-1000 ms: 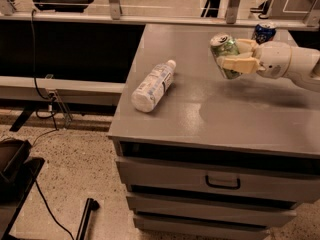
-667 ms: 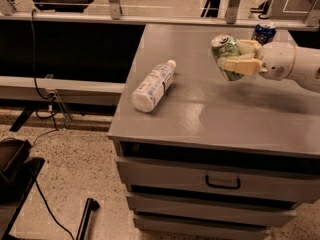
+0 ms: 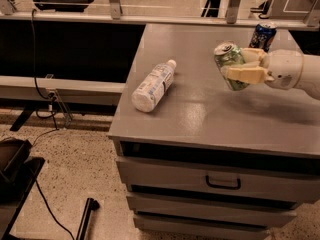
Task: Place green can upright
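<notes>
While the gripper [image 3: 238, 64] reached in from the right, its two fingers were clamped across the sides of the green can [image 3: 229, 58]. The can appeared held above the grey cabinet top [image 3: 200, 116], tilted, with its silver end up and to the left. The side grip presumably kept the base free for setting down. A white bottle [image 3: 152, 86] lay on its side well to the left. A blue can [image 3: 262, 35] stood just beyond the gripper.

My cream two-finger gripper [image 3: 235, 66], above the grey metal drawer cabinet's [image 3: 200, 119] right side, clamps the dented shiny green can [image 3: 228, 56]; my fingers [image 3: 247, 75] cover part of its side. My arm runs off the right edge. The smooth dark-blue can's [image 3: 263, 34] base at the cabinet's back is hidden behind my gripper.
</notes>
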`<state>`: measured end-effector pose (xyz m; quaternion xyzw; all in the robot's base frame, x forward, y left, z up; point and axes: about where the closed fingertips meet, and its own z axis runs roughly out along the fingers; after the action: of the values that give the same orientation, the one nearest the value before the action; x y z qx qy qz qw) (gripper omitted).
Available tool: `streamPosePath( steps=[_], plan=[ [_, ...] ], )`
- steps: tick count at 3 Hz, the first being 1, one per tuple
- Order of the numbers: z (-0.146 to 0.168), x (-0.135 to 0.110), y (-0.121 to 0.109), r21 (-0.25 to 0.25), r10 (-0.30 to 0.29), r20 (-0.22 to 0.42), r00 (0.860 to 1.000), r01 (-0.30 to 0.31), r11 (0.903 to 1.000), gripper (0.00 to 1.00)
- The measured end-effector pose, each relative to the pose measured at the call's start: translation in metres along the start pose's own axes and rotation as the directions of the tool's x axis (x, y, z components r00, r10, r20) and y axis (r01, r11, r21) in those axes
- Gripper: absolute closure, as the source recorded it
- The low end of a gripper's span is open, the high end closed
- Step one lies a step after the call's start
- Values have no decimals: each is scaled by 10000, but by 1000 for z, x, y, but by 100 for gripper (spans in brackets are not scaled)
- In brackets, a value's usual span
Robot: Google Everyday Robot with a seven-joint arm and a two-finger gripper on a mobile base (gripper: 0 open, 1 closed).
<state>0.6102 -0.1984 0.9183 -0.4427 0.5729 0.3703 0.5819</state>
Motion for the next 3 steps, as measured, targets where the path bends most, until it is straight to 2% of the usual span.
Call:
streamPosePath(
  steps=[1, 3],
  plan=[
    [-15, 2, 8, 275, 191, -214, 9996, -185, 9994, 100],
    [-59, 1, 11, 578, 489, -26, 9988, -486, 9971, 100]
  ],
)
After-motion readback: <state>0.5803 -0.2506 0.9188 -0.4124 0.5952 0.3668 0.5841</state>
